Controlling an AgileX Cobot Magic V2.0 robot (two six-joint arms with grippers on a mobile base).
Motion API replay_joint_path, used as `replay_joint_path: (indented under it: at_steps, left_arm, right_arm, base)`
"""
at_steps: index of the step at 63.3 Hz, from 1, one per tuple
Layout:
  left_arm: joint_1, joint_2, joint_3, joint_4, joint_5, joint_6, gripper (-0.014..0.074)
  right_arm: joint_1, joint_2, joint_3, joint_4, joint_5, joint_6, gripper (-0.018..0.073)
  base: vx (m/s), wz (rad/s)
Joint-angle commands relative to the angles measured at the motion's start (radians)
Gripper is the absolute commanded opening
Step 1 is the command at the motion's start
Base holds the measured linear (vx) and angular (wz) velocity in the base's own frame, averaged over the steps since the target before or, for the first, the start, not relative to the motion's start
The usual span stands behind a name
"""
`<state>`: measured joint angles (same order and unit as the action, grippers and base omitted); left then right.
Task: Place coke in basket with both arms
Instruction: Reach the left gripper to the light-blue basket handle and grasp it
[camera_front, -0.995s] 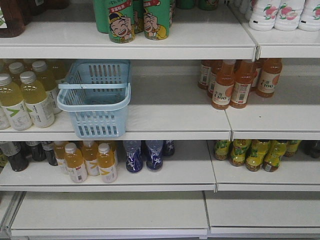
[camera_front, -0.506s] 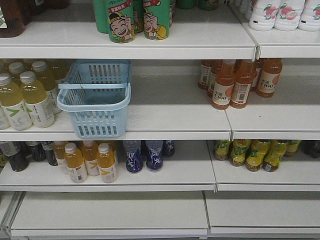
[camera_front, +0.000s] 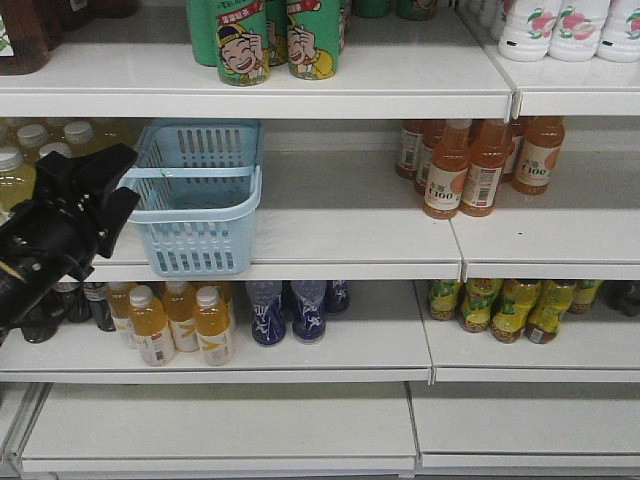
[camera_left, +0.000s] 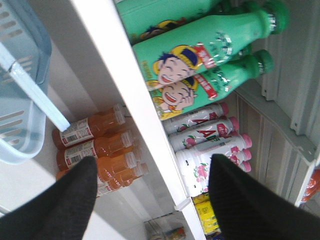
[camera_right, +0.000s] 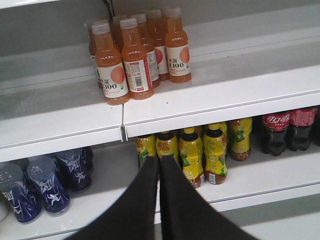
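Coke bottles (camera_right: 276, 131), two with red labels and white script, stand on the lower shelf (camera_right: 280, 175) at the far right of the right wrist view. They are just right of a cluster of yellow-labelled bottles (camera_right: 200, 150) and one level below the orange C100 bottles (camera_right: 135, 60). Neither hand touches them.

Basket (camera_front: 195, 245): light blue with slotted sides, upright on the middle shelf (camera_front: 350, 235) at its front edge. Its handle band (camera_front: 185, 172) lies across the rim. It is well left of the orange C100 bottles on the same level. Above it, on the top shelf, stand green bottles with a cartoon boy (camera_front: 243, 45).

Left arm (camera_front: 45, 245) enters the front view from the lower left, in front of the pale yellow bottles (camera_front: 15, 175). Its tip overlaps the basket's left rim in that view; I cannot tell whether it touches. Left hand (camera_left: 154, 167): wide, fingers (camera_left: 75, 200) well apart, nothing between them. Its camera looks up past the basket's corner at the green bottles and at white bottles with pink caps (camera_left: 210, 150).

Right hand (camera_right: 160, 162): fingers pressed together, holding nothing. It points at the front of the lower shelf, at the yellow-labelled bottles, well left of the Coke.

Bottom shelf row in the front view: orange-yellow bottles (camera_front: 180, 325) left, dark blue ones centre.
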<state>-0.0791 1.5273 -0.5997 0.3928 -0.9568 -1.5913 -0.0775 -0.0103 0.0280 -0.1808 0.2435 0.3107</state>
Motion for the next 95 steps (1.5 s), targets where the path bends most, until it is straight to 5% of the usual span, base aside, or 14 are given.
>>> replay_joint_path:
  at_steps: [1,46,70,82,95]
  left_arm:
    - [-0.004,0.08,-0.092,-0.027,-0.124,-0.02,0.049]
    - [-0.004,0.458,-0.441,-0.106,-0.063,-0.027,0.049]
    - [-0.004,0.55,-0.58,-0.106,-0.034,-0.13,0.0466]
    - [-0.004,0.56,-0.581,-0.073,-0.027,-0.13,0.0342]
    - [-0.004,0.56,-0.581,-0.002,-0.035,-0.13,0.0068]
  right_arm:
    - [-0.007,-0.018,0.011,-0.007,-0.068,-0.001,-0.0002]
    - [-0.007,-0.018,0.011,-0.007,-0.068,-0.001,-0.0002]
    - [-0.007,-0.018,0.011,-0.007,-0.068,-0.001,-0.0002]
    - [-0.007,-0.018,0.011,-0.007,-0.068,-0.001,-0.0002]
    - [-0.007,-0.018,0.011,-0.007,-0.068,-0.001,-0.0002]
  base:
    - [0.0,0.0]
    - [0.0,0.0]
    - [0.0,0.0]
    - [0.0,0.0]
    - [0.0,0.0]
